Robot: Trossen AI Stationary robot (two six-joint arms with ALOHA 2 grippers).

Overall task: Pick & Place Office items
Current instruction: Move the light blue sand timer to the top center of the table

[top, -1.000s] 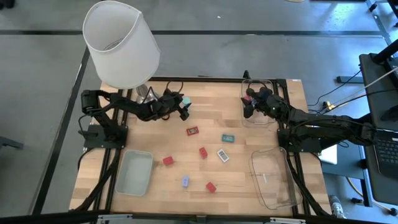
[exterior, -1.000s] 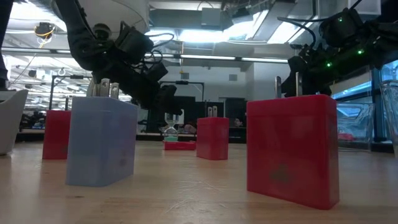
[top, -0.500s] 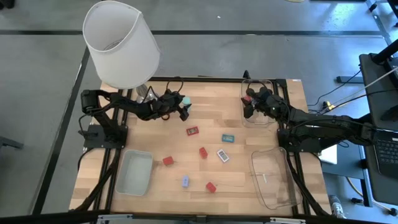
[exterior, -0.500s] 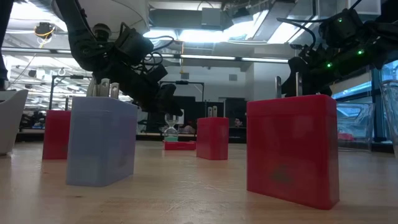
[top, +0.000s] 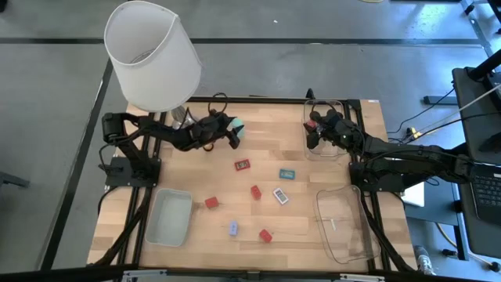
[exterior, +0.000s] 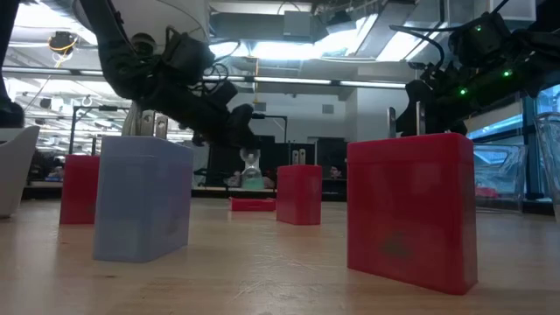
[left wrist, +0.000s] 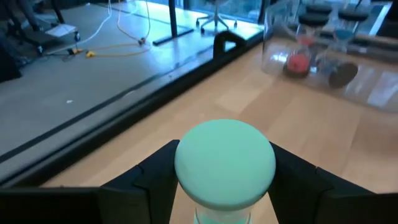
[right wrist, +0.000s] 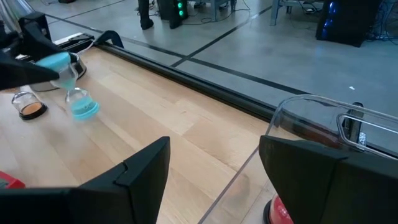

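The teal hourglass [left wrist: 224, 163] sits between the left gripper [top: 232, 131] fingers, jaws closing on its cap at the table's far edge: grasp step. Next, lift clear. Right gripper [top: 313, 131] hangs half-open, empty, over the clear tray [top: 338, 106]

Counted on the table [top: 329, 168]:

- One white-shaded lamp [top: 153, 55], at a far corner.
- Three plastic trays: one frosted tray [top: 170, 215] on the lamp's side, two clear trays [top: 344, 223] on the side away from the lamp.
- Three upright red blocks [top: 256, 191], spread over the middle, well apart from the lamp.
- One flat red piece [top: 243, 164].
- One flat teal piece [top: 287, 174], one white piece [top: 280, 196] and one blue piece [top: 233, 228].
- One teal hourglass [left wrist: 224, 163], at the left hand.
- Small pieces inside the far clear tray [top: 325, 129], one of them red; their number cannot be told.
- Two hands: left hand [top: 233, 133] and right hand [top: 311, 135].
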